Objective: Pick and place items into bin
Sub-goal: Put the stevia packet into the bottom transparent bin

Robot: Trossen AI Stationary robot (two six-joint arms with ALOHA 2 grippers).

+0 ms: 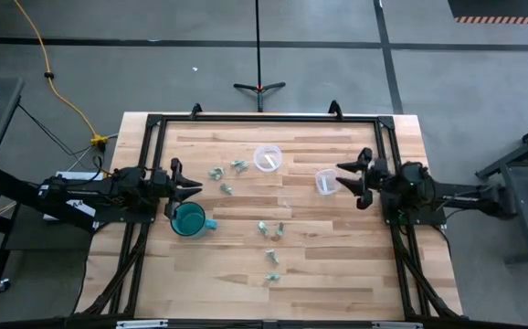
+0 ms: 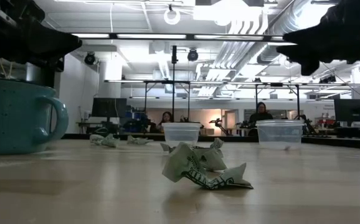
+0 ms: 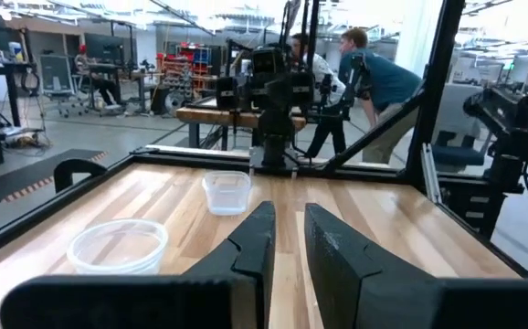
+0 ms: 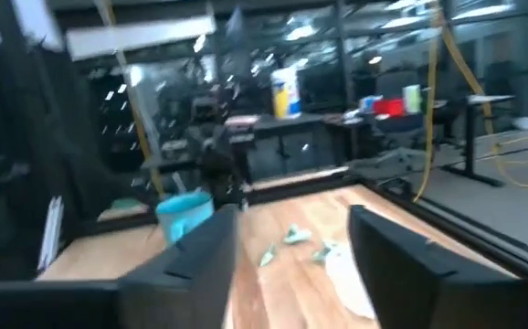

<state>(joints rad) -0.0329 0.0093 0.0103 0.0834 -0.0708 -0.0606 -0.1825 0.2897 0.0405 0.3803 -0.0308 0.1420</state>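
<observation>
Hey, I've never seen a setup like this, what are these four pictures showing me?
It is one wooden table with two robot arms, seen by four cameras at once. The top picture looks straight down, the third looks level across the tabletop, and the second and fourth ride on each arm's wrist. The left gripper hangs by a teal mug. The right gripper is at a clear cup; a second cup stands nearer the middle. Small crumpled pieces lie scattered on the wood. Both grippers are open and hold nothing. People show in the room behind.
</observation>
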